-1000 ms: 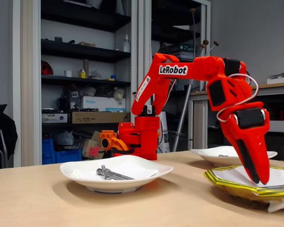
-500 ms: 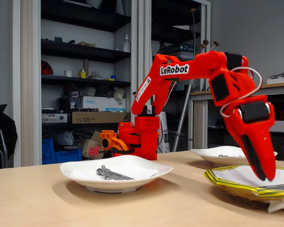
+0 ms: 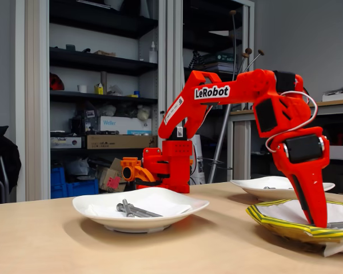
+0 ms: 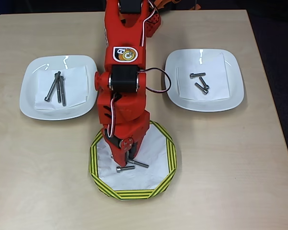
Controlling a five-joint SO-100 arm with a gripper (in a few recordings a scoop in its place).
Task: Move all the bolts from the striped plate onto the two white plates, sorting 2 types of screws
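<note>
— What is the bench [image 4: 38, 167] made of?
— Pale wood-look board, smooth and matt. The arm [image 3: 228, 85] is bright red plastic with a slight sheen, and its motor block [image 4: 125, 79] is black plastic.
— And the plates?
— The two white plates [image 4: 31, 103] [image 4: 233, 98] look like glossy glazed ware, each lined with a matt sheet of white paper [image 4: 77, 88]. The striped plate [image 4: 169, 158] looks like shiny glass or plastic.
— The bolts?
— The bolts [image 4: 126, 168] are grey metal, dull with faint glints.

claw [image 3: 318, 221] lowered into striped plate [image 3: 274, 220]
</note>
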